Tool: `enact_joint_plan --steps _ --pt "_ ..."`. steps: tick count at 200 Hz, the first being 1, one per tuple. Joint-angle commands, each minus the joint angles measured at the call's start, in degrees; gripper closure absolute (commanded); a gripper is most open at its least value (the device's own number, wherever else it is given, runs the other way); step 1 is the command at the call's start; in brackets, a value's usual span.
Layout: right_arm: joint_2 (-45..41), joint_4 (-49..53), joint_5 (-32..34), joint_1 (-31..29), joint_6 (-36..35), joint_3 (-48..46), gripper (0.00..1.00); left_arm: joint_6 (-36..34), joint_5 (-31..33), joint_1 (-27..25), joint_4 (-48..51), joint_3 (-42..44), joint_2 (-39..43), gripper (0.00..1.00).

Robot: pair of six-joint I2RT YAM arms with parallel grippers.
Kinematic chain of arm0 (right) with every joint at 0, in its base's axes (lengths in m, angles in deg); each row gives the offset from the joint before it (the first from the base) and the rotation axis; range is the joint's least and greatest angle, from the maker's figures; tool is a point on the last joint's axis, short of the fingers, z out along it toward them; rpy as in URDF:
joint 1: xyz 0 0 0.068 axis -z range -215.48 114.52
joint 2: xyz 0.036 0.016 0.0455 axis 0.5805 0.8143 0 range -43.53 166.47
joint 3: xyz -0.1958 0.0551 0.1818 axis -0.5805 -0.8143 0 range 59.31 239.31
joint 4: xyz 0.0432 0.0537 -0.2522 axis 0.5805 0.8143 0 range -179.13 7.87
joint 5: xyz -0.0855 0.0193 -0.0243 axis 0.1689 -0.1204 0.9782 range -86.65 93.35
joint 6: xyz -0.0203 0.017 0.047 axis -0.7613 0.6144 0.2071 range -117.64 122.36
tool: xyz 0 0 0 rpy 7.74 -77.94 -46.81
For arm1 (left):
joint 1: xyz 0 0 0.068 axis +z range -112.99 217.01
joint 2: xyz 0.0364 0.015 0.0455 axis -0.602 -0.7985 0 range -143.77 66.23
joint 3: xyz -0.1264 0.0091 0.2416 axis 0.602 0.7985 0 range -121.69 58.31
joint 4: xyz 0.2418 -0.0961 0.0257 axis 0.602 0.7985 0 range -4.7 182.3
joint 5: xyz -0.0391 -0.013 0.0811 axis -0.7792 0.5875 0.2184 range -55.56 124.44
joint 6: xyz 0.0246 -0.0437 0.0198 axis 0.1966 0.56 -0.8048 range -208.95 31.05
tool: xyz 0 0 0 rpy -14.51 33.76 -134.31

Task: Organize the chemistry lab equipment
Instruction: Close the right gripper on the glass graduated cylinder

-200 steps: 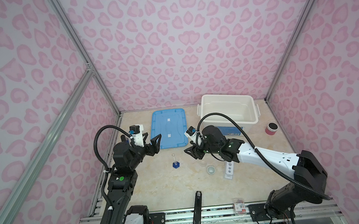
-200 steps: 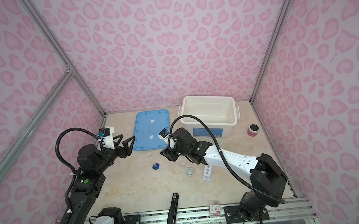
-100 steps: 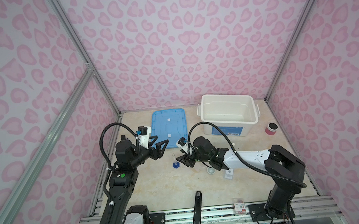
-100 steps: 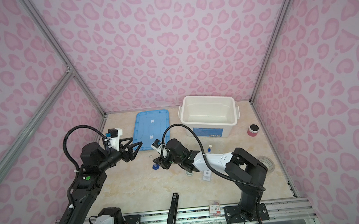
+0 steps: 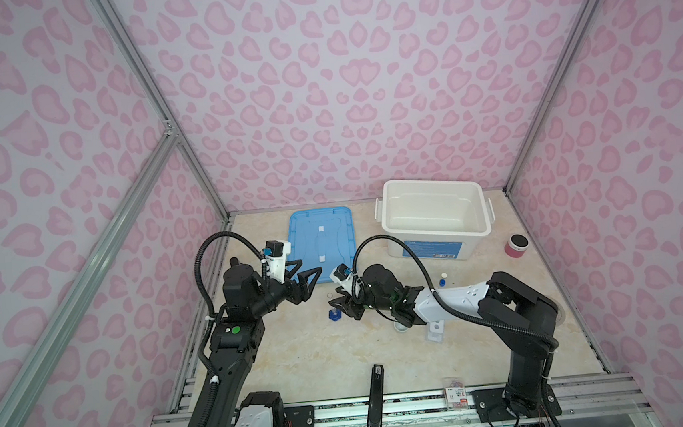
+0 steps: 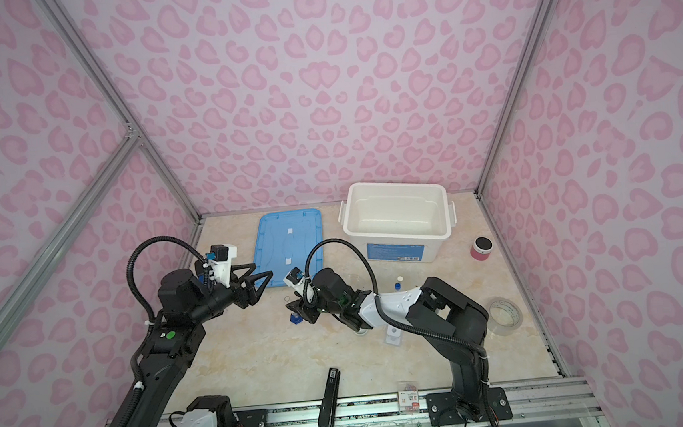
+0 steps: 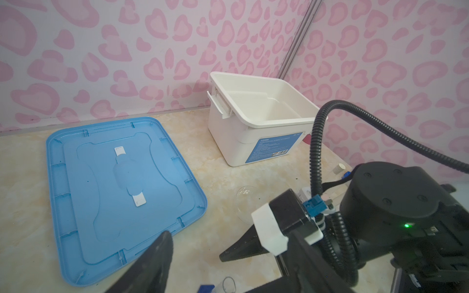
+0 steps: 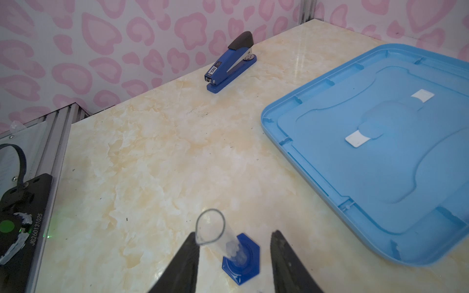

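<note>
Black plate (image 8: 28,197) stamped JG260131025; right claw (image 8: 233,234) straddles glass cylinder (image 8: 241,263).

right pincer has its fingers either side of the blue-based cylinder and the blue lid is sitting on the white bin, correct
Not quite. The blue lid is not on the white bin; it lies flat on the table beside it, as both top views show. The right pincer does have its fingers either side of the blue-based cylinder.

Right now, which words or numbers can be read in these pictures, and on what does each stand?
"JG260131025": on black plate with green dot.
On white bin, blue label: too small to read.
On blue stapler, label: too small.
On small packet: blurred.
</note>
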Motion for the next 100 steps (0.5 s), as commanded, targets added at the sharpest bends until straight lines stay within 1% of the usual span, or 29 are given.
enact_joint_plan --steps 1,29,64,100 --pt "1.0 -2.8 -1.0 -0.2 0.5 0.6 0.55 0.1 -0.9 0.0 -1.0 -0.1 -0.2 0.27" --pt "2.2 -3.1 -1.1 -0.2 0.3 0.9 0.60 0.1 -1.2 0.0 -1.1 0.0 -0.1 0.27" --pt "3.2 -2.5 -1.0 -0.7 -0.2 1.4 0.63 0.2 -0.6 0.0 -1.3 0.1 0.1 0.28" --pt "3.5 -2.7 0.1 -1.2 -0.5 1.5 0.71 0.1 -0.8 0.1 -1.4 0.3 0.3 0.28"
